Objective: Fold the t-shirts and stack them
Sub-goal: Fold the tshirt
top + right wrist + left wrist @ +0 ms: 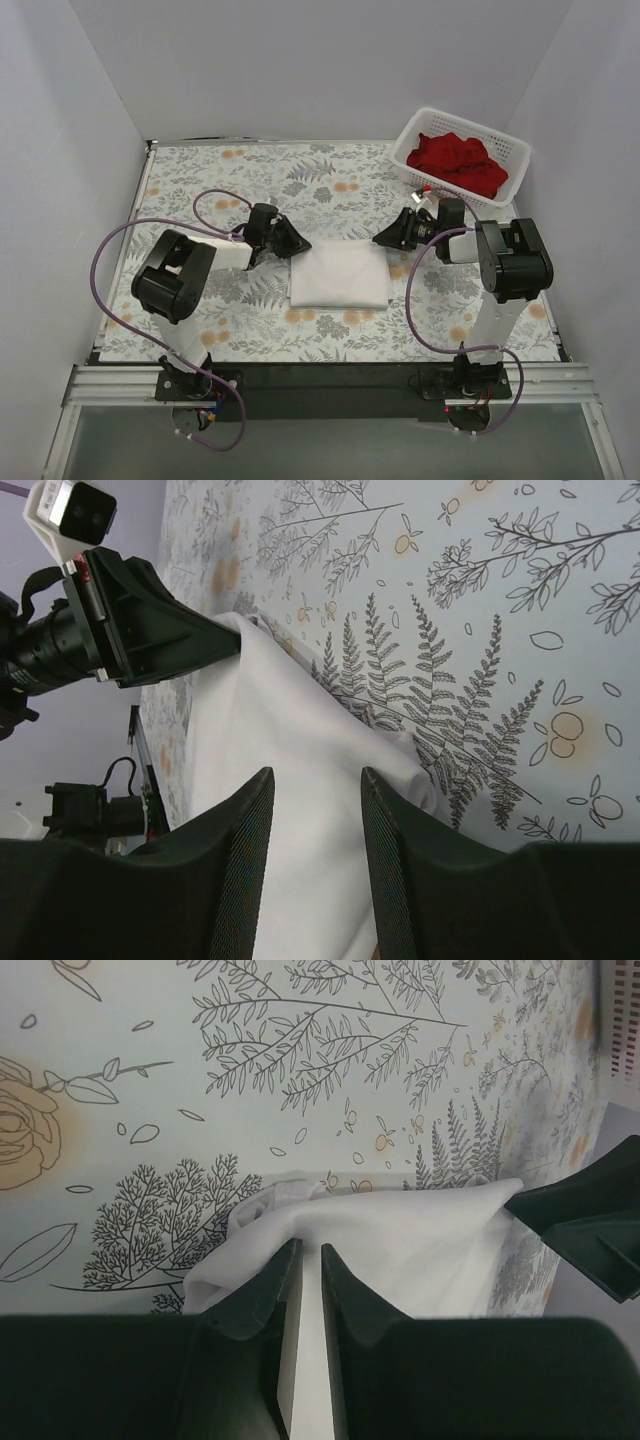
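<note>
The white t-shirt [338,272] lies folded into a rectangle in the middle of the table. It also shows in the left wrist view [420,1250] and the right wrist view [260,740]. My left gripper [291,243] is at its far left corner. There its jaws [307,1250] stand almost together with white fabric between them. My right gripper [385,238] is at the far right corner, open [317,775] just above the cloth and holding nothing. The red t-shirts [458,165] lie bunched in the basket.
The white lattice basket [512,143] stands at the far right corner of the table. The floral tablecloth [220,170] covers the table. White walls close in the left, back and right sides.
</note>
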{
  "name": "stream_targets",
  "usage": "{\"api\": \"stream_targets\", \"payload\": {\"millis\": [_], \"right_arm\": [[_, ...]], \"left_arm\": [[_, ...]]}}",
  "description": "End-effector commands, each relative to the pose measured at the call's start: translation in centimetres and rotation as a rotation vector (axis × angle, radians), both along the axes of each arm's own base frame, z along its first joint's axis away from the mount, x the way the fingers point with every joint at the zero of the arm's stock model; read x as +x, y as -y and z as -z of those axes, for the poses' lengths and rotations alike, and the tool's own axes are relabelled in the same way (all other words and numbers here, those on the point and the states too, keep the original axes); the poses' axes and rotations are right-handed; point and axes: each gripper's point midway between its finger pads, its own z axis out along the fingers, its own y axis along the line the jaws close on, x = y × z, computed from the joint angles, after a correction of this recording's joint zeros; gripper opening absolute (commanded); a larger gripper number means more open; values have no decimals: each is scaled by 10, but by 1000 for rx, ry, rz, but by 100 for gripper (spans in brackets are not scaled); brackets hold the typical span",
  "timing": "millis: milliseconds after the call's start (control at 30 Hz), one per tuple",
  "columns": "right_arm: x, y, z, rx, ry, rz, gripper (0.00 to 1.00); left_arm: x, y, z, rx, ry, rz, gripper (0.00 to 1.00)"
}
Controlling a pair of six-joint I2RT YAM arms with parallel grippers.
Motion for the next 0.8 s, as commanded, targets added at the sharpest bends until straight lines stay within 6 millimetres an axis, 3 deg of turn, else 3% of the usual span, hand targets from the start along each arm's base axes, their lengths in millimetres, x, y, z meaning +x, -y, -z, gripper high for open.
{"api": "stream_targets", "payload": {"millis": [0,233,433,600,767], "right_arm": [[8,-3,-39,52,109,-12,46],[-10,-7,-77,75,187,-28,47],[-20,-31,-93,132,236,-87,48],[-11,-38,-72,183,176,-72,48],[0,-40,-32,208,109,-55,46]], "left_arm": [[5,0,-25,-54,82,-11,13],[10,4,-71,-149,229,-1,16],[10,1,-63,-156,236,-14,16],[15,-4,-56,-194,234,-29,16],[27,-19,-24,-164,181,-77,15]]}}
